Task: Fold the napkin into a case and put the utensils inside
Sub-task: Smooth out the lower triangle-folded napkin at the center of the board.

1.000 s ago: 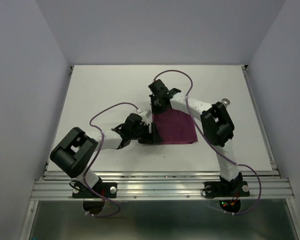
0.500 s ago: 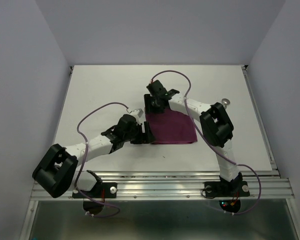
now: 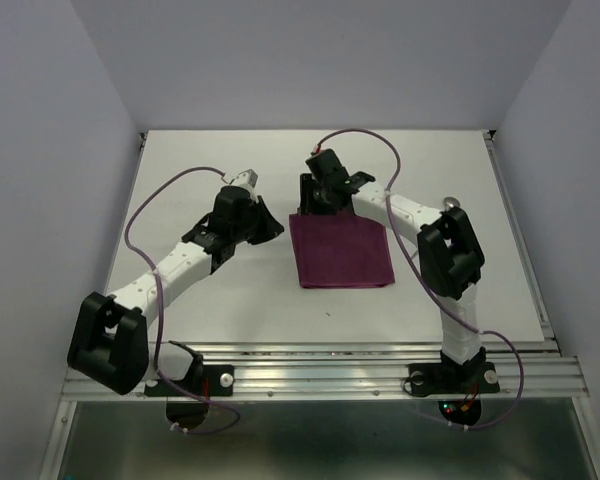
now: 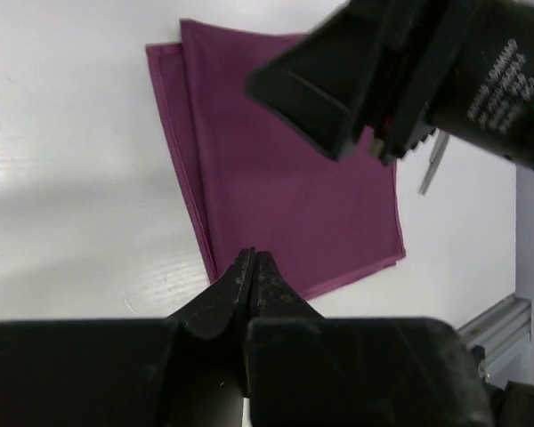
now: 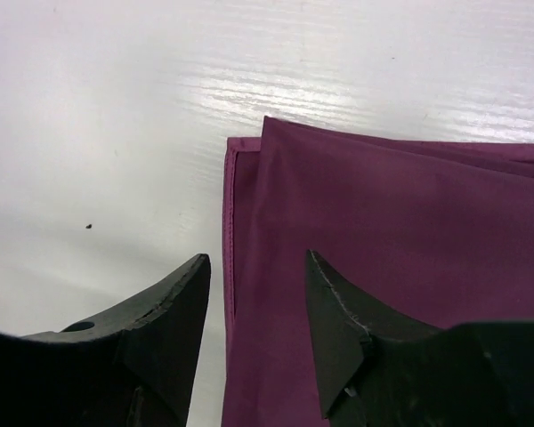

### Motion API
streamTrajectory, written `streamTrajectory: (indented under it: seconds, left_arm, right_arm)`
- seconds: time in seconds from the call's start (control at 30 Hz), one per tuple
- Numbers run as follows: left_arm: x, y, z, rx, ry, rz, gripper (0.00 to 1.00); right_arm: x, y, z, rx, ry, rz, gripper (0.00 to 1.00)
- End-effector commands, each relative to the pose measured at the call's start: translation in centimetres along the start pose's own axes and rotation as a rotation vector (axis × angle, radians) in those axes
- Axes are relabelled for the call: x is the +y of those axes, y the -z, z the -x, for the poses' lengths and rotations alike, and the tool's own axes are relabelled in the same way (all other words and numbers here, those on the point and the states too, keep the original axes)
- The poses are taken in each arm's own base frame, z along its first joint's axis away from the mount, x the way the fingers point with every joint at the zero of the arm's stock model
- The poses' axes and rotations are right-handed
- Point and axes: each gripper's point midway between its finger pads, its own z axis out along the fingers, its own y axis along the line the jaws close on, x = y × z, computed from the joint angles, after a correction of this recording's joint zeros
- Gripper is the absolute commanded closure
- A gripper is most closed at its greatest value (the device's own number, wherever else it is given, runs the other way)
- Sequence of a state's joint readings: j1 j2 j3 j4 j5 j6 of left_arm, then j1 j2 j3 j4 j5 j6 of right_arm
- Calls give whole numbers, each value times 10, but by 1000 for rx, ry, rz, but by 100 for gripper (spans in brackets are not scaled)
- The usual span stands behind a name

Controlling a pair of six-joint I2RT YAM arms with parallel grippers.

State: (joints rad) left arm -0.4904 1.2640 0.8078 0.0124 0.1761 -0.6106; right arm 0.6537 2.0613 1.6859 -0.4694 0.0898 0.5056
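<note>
at the middle of the desk the napkin lies flat, folded to a layered, nearly square block. doubled edges show at its corner in both wrist views. it is not yet a narrow case, so i judge the folding partly done, with at least one more fold to go.

left gripper: jaws pressed together with nothing between them. in the top view it sits to the left of the napkin, apart from the cloth.

right gripper: jaws apart, nothing held. it is poised at the napkin's far left corner, one finger over bare desk and the other over cloth. i cannot tell whether the tips touch the cloth.

utensils: none on or in the napkin. a small round silver piece shows on the desk to the right, beside the right arm's elbow and well apart from the napkin; the arm hides the rest of it. the left wrist view shows a thin silver rod beyond the right gripper. i cannot tell whether it is the same piece or the second one.

left to do, as judged: finish the fold into a case, fetch both utensils and slide them inside.
</note>
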Motion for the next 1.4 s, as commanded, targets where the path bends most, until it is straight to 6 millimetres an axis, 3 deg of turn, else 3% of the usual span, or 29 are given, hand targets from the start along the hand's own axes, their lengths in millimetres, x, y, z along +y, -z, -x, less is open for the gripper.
streamTrajectory:
  seconds: [0.0,0.1,0.13,0.3,0.53,0.8,1.1,1.23,1.37]
  left_arm:
    - [12,-23,18,28,58,56,99]
    - [10,-38,33,32,78,43,100]
    - [19,-49,30,54,93,62,100]
    - [11,-84,50,70,97,46,100]
    - [27,-128,50,117,121,91,100]
    - [55,-148,34,162,138,159,100]
    - [73,-159,16,204,151,195,100]
    - [80,-162,11,218,155,213,100]
    - [83,-164,7,225,154,222,100]
  right_arm:
    - [3,2,9,-41,-31,22,50]
    - [5,-2,6,-36,-34,37,52]
    - [5,-4,6,-34,-34,36,52]
    - [9,-14,3,-15,-39,51,52]
    - [11,-28,-4,11,-42,55,53]
    - [10,-40,-10,33,-46,55,55]
    - [11,-48,-14,40,-58,57,59]
    - [9,-53,-17,45,-62,50,64]
    - [8,-54,-17,41,-66,46,76]
